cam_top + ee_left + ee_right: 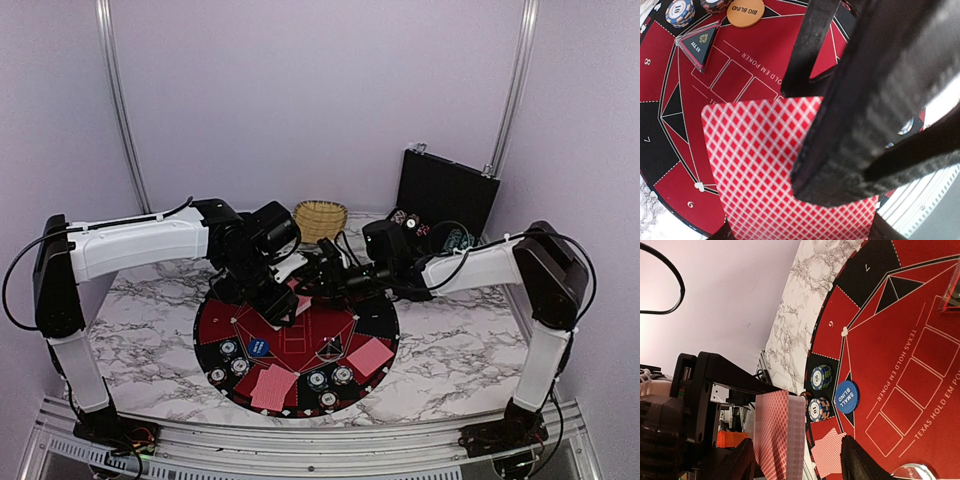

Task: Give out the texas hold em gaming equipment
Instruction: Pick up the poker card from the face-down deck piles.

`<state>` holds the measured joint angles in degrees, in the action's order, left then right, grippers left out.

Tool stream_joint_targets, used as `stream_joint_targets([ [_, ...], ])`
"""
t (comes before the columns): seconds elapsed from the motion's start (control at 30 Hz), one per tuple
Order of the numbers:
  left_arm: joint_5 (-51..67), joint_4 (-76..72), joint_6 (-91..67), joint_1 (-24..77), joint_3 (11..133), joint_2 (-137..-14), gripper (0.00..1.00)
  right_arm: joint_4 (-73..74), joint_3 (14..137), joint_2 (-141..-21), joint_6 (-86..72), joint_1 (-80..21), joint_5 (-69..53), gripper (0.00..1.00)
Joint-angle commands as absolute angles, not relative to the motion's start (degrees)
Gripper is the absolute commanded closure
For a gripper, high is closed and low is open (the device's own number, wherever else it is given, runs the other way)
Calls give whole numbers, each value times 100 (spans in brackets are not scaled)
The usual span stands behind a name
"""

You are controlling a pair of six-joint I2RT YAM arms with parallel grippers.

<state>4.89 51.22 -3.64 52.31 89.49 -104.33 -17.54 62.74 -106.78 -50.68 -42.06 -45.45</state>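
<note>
My left gripper (285, 298) is shut on a stack of red-backed playing cards (755, 165) and holds it above the far side of the round mat (215, 330). My right gripper (318, 280) is open, with its fingers on either side of that stack (777, 435); one finger (855, 125) lies across the top card. Two small fans of cards (272, 385) (370, 357) lie on the mat's near part. The blue small-blind disc (846, 396) sits beside two chip stacks (821, 377) (818, 409). The orange big-blind disc (745, 12) lies next to more chips (680, 11).
An all-in triangle marker (700, 44) lies on the mat. A wicker basket (320, 218) stands behind the grippers. An open black case (445, 190) with more chips (455, 238) stands at the back right. Marble table (140, 330) surrounds the mat.
</note>
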Motion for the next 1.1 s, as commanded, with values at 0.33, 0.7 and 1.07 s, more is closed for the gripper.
stream_joint_targets([
  [0.33, 536, 5159, -341, 5250, 8982, -10384, 51, -1667, 6223, -10248, -4953, -4090, -4474, 58],
  [0.7, 536, 5159, -328, 5240, 9009, -10416, 51, -1641, 6205, -10257, -4930, -4088, -4515, 77],
  [1.07, 550, 5159, -341, 5235, 8974, -10391, 51, -1698, 6192, -10292, -4974, -4082, -4500, 91],
])
